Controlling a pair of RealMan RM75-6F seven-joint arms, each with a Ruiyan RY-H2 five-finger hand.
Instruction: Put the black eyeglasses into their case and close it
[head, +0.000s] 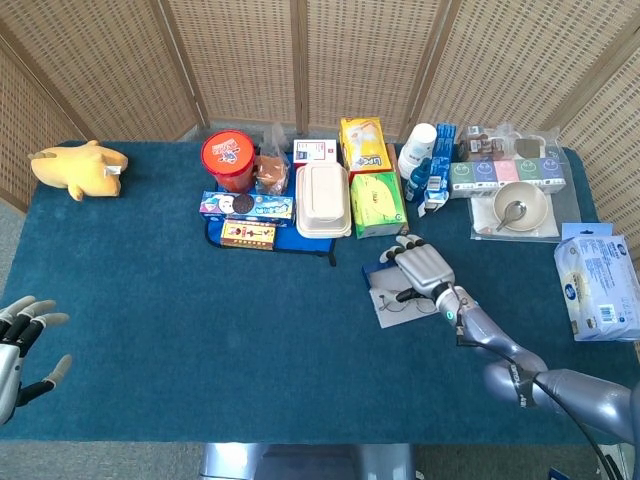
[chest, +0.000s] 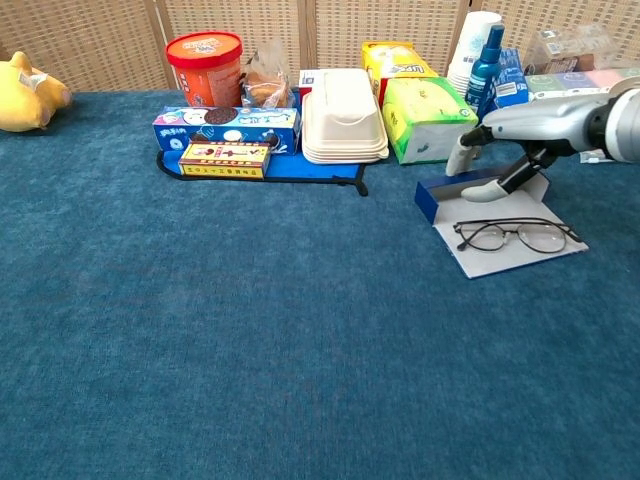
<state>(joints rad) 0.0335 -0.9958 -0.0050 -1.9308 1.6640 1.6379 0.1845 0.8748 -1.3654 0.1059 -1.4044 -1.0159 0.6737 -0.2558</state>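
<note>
The black eyeglasses (chest: 517, 235) (head: 398, 299) lie folded on the grey flap of their open case (chest: 430, 200) (head: 377, 272), a shallow blue tray right of the table's middle. My right hand (chest: 497, 172) (head: 421, 268) reaches over the tray from the right. Its thumb lies inside the tray and its fingers hang over the far wall, gripping that wall. It does not touch the glasses. My left hand (head: 20, 352) hovers off the table's near left corner with its fingers spread and nothing in it.
Just behind the case stand a green tissue pack (chest: 430, 118), a white clamshell box (chest: 343, 115) and a blue spray bottle (chest: 487, 55). A bowl with a spoon (head: 518, 207) and a white wipes pack (head: 600, 288) lie to the right. A yellow plush (head: 80, 168) sits far left.
</note>
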